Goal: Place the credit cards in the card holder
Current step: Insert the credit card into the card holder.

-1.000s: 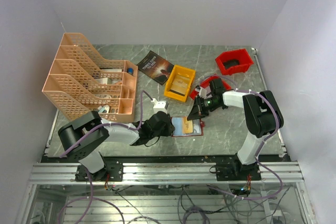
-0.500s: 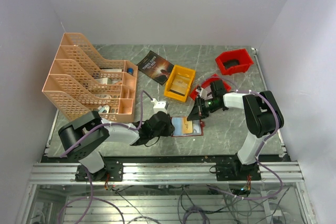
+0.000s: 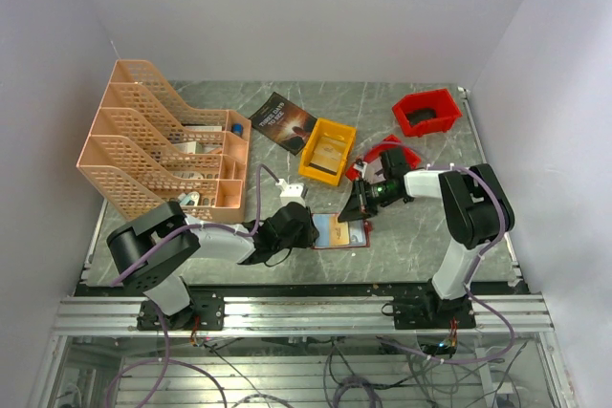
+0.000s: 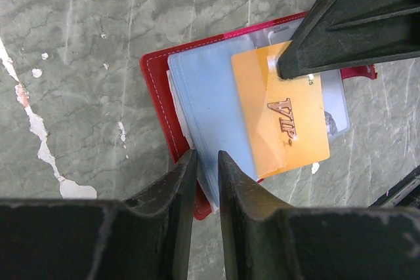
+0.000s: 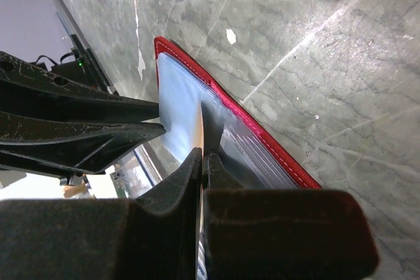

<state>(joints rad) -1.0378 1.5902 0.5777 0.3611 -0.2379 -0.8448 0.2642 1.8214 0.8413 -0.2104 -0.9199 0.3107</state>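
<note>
The dark red card holder [image 3: 346,232] lies open on the table near its front, pale clear pockets up. My left gripper [image 3: 308,228] is part open around the left edge of the pockets; in the left wrist view its tips [image 4: 207,162] sit around the pale blue leaves [image 4: 203,109] beside the red cover [image 4: 157,96]. My right gripper [image 3: 360,207] is shut on an orange VIP credit card [image 4: 289,122], which lies part-way in over a pocket. In the right wrist view the card shows as a thin edge [image 5: 201,137] between the closed tips [image 5: 203,159], over the holder [image 5: 262,142].
A peach file rack [image 3: 163,150] stands at the back left. A dark book [image 3: 282,121], a yellow bin [image 3: 327,150] and a red bin [image 3: 426,112] lie behind the holder. Another red item [image 3: 392,152] sits behind the right arm. A small white object [image 3: 292,190] lies by the left wrist.
My right gripper has edged slightly left with the orange card, further over the holder. My left gripper has not moved.
</note>
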